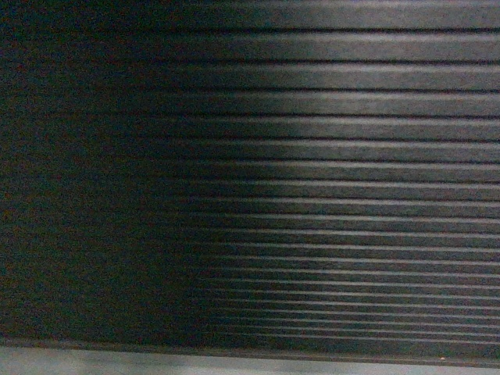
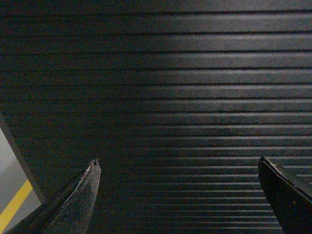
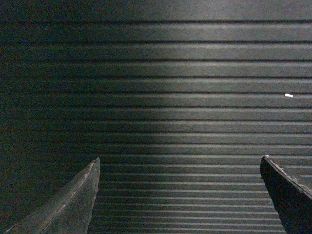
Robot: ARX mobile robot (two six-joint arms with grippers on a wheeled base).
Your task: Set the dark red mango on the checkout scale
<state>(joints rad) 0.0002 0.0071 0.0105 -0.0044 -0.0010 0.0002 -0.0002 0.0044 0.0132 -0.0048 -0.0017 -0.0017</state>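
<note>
You face only the checkout's ribbed front panel (image 1: 328, 156), left gripper (image 2: 178, 195) and right gripper (image 3: 178, 195) both spread wide and empty at six o'clock; the mango, unseen, likely smooth and bruisable, wants gentle mid-body holding.

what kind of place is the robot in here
Hard to say; likely indoors, facing a dark horizontally ribbed panel, perhaps a counter front. Grey floor lies below, with a yellow floor line at the panel's edge.

Left gripper (image 2: 178, 168) facing the checkout (image 2: 185, 87)
Jaws spread wide, nothing between; ribbed dark panel ahead, yellow floor line (image 2: 13, 207) at lower left.
</note>
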